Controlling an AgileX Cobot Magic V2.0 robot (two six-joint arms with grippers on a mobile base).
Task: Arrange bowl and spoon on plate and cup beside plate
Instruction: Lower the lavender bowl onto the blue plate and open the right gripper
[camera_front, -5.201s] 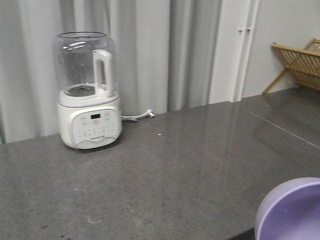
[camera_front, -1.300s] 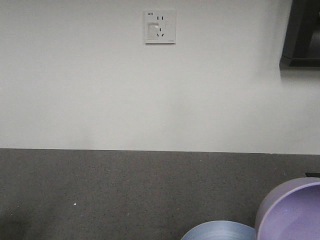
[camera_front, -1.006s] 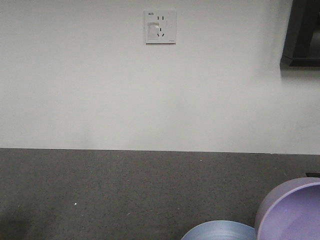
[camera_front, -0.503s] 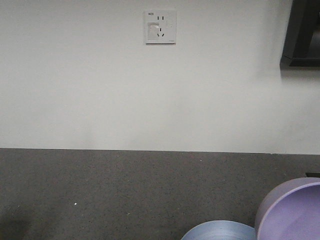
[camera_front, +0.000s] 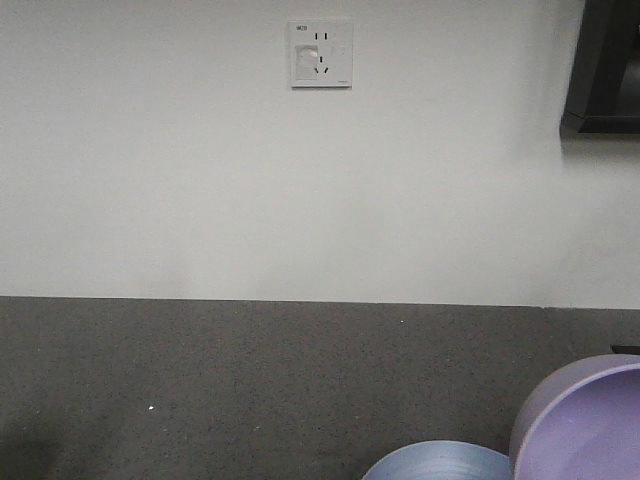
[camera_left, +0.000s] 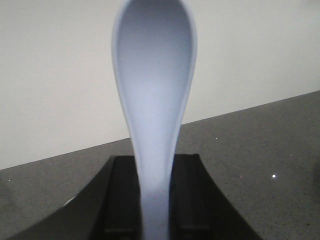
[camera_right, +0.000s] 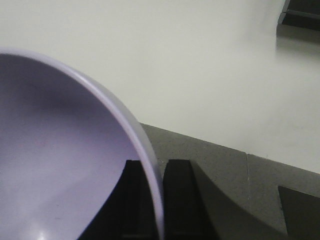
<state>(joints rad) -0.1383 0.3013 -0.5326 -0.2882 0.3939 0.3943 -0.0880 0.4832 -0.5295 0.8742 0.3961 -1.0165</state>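
My left gripper (camera_left: 156, 165) is shut on the handle of the pale blue spoon (camera_left: 155, 85), which stands upright with its scoop at the top. My right gripper (camera_right: 156, 167) is shut on the rim of the lavender bowl (camera_right: 60, 160), one finger inside and one outside. In the front view the bowl (camera_front: 585, 425) is tilted at the bottom right. Beside it a pale blue rounded shape (camera_front: 440, 462) pokes up from the bottom edge. I cannot tell whether that shape is the plate or the spoon. The cup is out of view.
A dark speckled countertop (camera_front: 200, 380) runs to a white wall with a socket (camera_front: 320, 55). A dark box (camera_front: 605, 65) hangs at the upper right. A dark flat edge (camera_right: 300, 210) lies on the counter at the right.
Five seconds ago the front view showed a blender and a wooden rack; it now faces the socket wall. Over the last second the bowl did not move.
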